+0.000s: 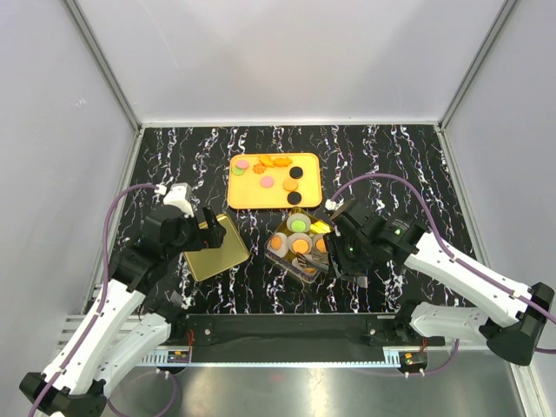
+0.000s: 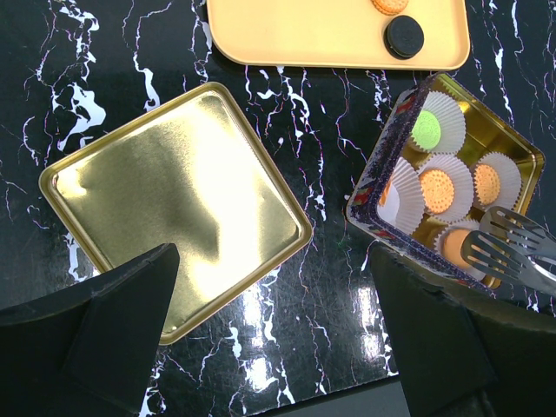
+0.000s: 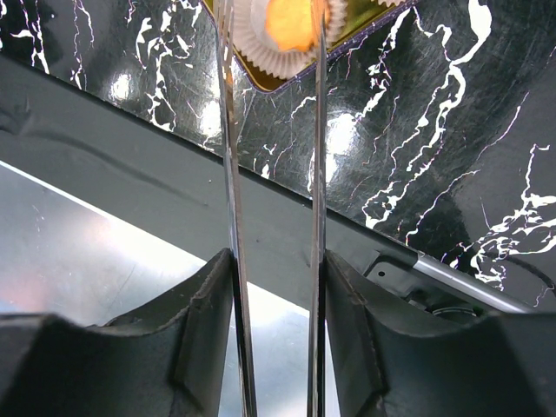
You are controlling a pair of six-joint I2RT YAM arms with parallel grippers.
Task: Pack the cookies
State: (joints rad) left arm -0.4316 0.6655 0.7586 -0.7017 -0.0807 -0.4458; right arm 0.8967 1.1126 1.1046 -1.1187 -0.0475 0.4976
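Several cookies lie on the orange tray (image 1: 261,196), among them a pink one (image 1: 268,182) and a black one (image 1: 294,172). More sit in white paper cups in the gold tin (image 1: 287,261): a green one (image 2: 426,129) and orange ones (image 2: 437,190). My right gripper (image 1: 349,249) is partly open around metal tongs (image 3: 230,130). The tong tips are apart, on either side of an orange cookie (image 3: 291,22) in a cup at the tin's near corner. My left gripper (image 2: 274,347) is open and empty, over the far left part of the gold lid (image 2: 174,200).
The gold lid (image 1: 215,249) lies flat, left of the tin, on the black marbled table. The orange tray stands behind both. A black rail (image 3: 130,174) runs along the table's near edge. Grey walls close in the sides and back.
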